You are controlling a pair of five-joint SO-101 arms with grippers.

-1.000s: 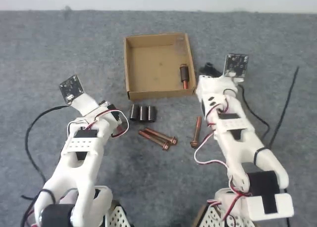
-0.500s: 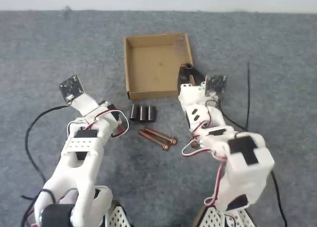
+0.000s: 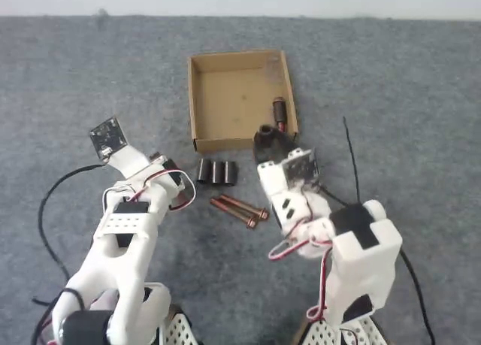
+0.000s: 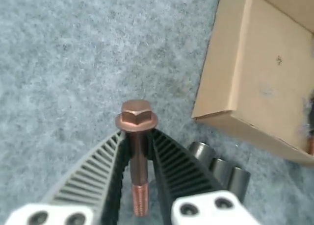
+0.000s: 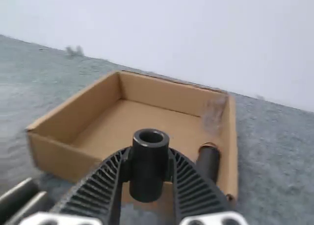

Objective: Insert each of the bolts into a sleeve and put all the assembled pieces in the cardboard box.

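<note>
My left gripper [image 4: 139, 133], ribbed black, pinches a copper bolt [image 4: 139, 154]; my right gripper [image 5: 148, 159], likewise, a black sleeve [image 5: 148, 168]. Tan cardboard box [image 3: 233, 97], mottled grey carpet [image 3: 90, 74].

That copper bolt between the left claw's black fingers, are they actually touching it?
Touching. The left wrist view shows the ribbed fingers of the left gripper pressed against both sides of the copper bolt, with no gap.

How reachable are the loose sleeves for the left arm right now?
Probably not yet: the left end effector is shut on a bolt, though the three sleeves lie close by with nothing between.
</note>
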